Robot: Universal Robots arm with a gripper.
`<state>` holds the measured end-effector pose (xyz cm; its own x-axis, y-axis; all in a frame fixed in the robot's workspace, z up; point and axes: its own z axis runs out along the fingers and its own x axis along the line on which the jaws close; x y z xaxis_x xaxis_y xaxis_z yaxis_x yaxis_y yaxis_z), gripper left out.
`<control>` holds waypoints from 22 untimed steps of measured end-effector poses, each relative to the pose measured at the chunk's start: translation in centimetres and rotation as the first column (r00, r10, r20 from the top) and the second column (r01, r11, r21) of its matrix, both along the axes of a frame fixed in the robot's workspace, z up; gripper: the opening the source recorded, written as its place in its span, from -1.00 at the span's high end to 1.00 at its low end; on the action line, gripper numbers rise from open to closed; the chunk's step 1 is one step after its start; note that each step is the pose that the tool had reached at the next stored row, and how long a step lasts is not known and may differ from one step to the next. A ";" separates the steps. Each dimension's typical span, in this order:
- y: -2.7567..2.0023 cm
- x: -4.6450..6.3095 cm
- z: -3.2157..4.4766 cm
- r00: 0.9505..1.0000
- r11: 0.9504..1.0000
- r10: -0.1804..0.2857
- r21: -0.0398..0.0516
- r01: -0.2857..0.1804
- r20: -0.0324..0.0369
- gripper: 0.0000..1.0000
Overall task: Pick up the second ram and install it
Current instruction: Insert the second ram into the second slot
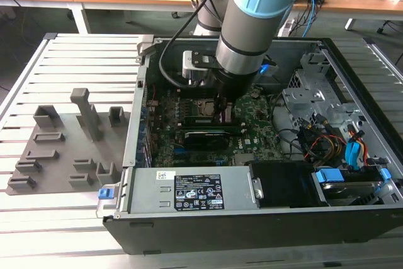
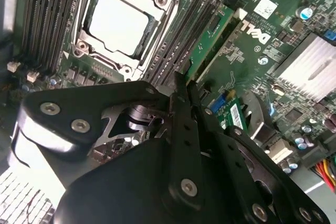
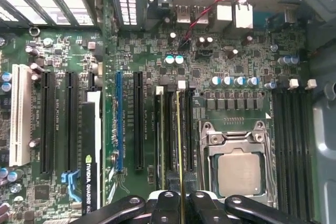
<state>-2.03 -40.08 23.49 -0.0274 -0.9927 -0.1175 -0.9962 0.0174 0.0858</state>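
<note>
**Memory stick poised over its slot, with little room for error**

Slatted metal benchtop (image 1: 69, 218) carries an open black desktop computer case (image 1: 252, 225), with a grey plastic fixture plate (image 1: 63, 149) lying empty beside it on the exterior view's left. Inside the case, the grey-and-blue robot arm (image 1: 252, 23) reaches down to the wide green motherboard (image 3: 157, 51). Its black two-fingered gripper (image 3: 181, 203) appears clamped on the second ram (image 3: 179, 145), a thin green circuit-board stick seen edge-on in the first wrist view, standing upright in or just above one of the black memory slots (image 3: 168, 135) beside the silver-framed processor socket (image 3: 239, 166). Whether the stick is fully seated cannot be told. The risk, on this evidence, lies in alignment: a stick tilted along the slot or off its key would jam under pressure, straining the board or the slot's white end latches (image 3: 181, 84). A slip in the grip could also drop it against the neighbouring slots.
</note>
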 end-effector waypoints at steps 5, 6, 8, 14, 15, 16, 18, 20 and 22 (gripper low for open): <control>0.18 -0.2 -0.38 1.000 1.000 -0.006 0.003 0.006 0.000 0.73; 0.20 -0.2 -0.41 1.000 1.000 -0.006 0.004 0.006 0.000 0.73; 0.25 -0.2 -0.46 1.000 1.000 -0.006 0.007 0.006 0.000 0.73; 0.27 -0.3 -0.94 1.000 1.000 -0.006 0.011 0.006 0.000 0.73; 0.27 -0.3 -1.00 1.000 1.000 -0.006 0.011 0.006 0.000 0.73; 0.28 -0.3 -1.01 1.000 1.000 -0.006 0.011 0.006 0.000 0.73; 0.28 -0.3 -1.02 1.000 1.000 -0.006 0.011 0.006 0.000 0.73; 0.48 -0.2 -1.03 1.000 1.000 -0.006 0.001 0.006 0.000 0.73; 0.88 -0.2 -1.02 1.000 1.000 -0.006 -0.012 0.006 0.000 0.73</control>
<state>-2.27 -39.20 22.46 -0.0333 -0.9938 -0.1060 -0.9960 0.0242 0.0855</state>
